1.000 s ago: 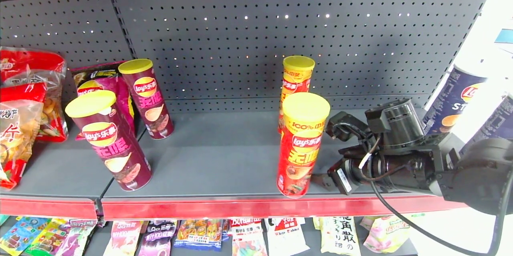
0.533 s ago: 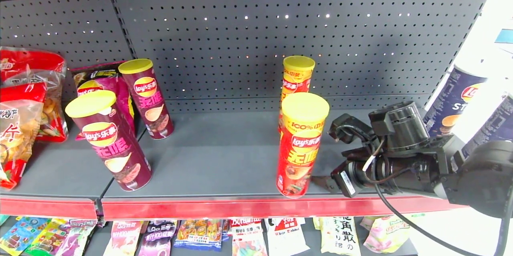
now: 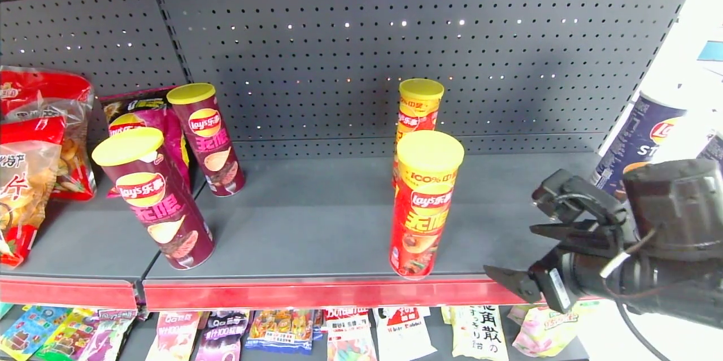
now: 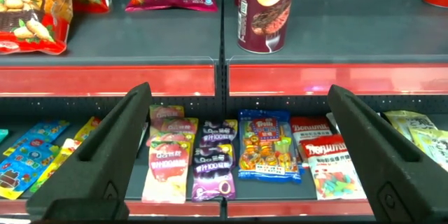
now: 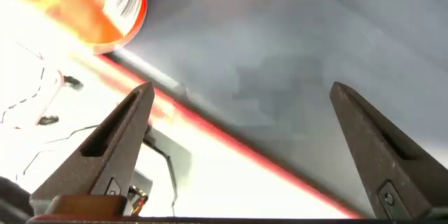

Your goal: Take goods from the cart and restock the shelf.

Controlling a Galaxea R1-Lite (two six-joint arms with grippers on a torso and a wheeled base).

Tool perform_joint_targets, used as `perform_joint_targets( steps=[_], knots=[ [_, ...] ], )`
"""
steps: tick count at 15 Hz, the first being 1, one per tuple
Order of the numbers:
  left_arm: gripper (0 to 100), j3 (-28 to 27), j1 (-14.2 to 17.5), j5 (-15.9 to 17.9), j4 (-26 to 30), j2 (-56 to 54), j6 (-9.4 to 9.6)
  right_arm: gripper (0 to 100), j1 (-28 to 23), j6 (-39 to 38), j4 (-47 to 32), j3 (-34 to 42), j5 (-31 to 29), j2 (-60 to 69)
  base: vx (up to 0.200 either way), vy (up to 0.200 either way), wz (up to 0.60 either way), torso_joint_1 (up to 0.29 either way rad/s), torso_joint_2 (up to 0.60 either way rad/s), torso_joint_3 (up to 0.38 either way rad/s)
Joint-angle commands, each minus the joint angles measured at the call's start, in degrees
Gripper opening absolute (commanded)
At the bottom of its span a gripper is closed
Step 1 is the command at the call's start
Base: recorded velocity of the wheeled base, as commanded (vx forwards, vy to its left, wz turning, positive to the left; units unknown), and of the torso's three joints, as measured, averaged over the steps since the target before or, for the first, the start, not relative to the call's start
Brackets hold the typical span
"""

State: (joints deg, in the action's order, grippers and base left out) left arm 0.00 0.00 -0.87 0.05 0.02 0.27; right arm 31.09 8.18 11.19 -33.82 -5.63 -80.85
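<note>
The right gripper [image 3: 511, 251], jaws spread and empty, is hovering by the red front lip of the shelf [image 3: 327, 220], near the red chip can [image 3: 425, 208] standing upright at the front edge. The left gripper [image 4: 238, 89], jaws likewise apart, is facing the snack packets [image 4: 266, 147] below.

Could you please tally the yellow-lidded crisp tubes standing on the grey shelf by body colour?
Maroon cylindrical tubes with yellow lids: 2
Red cylindrical tubes with yellow lids: 2
Total: 4
</note>
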Motion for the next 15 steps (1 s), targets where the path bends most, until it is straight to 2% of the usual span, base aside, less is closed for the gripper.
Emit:
perform_joint_targets(
  steps=[1, 3, 6, 9, 10, 13, 15],
  knots=[
    [100, 0.0, 0.0, 0.0, 0.0, 0.0, 0.00, 100, -0.1, 0.3, 0.0, 8.6, 0.0, 17.7, 0.000, 0.000, 0.00, 0.000, 0.00, 0.000],
    [100, 0.0, 0.0, 0.0, 0.0, 0.0, 0.00, 100, -0.7, 0.4, -0.6, 12.3, 0.2, 28.4, 0.000, 0.000, 0.00, 0.000, 0.00, 0.000],
    [100, 0.0, 0.0, 0.0, 0.0, 0.0, 0.00, 100, -5.9, 1.0, -0.6, 17.6, 1.9, 36.9, 0.000, 0.000, 0.00, 0.000, 0.00, 0.000],
    [100, 0.0, 0.0, 0.0, 0.0, 0.0, 0.00, 100, -20.0, 6.4, -0.6, 28.2, 15.1, 55.1, 0.000, 0.000, 0.00, 0.000, 0.00, 0.000],
    [100, 0.0, 0.0, 0.0, 0.0, 0.0, 0.00, 100, -23.1, 6.1, -0.6, 29.8, 16.1, 59.2, 0.000, 0.000, 0.00, 0.000, 0.00, 0.000],
    [100, 0.0, 0.0, 0.0, 0.0, 0.0, 0.00, 100, -25.1, 3.0, -0.7, 33.7, 15.0, 66.1, 0.000, 0.000, 0.00, 0.000, 0.00, 0.000],
    [100, 0.0, 0.0, 0.0, 0.0, 0.0, 0.00, 100, -25.3, 1.1, -8.2, 33.6, 14.2, 75.5, 0.000, 0.000, 0.00, 0.000, 0.00, 0.000]
  ],
)
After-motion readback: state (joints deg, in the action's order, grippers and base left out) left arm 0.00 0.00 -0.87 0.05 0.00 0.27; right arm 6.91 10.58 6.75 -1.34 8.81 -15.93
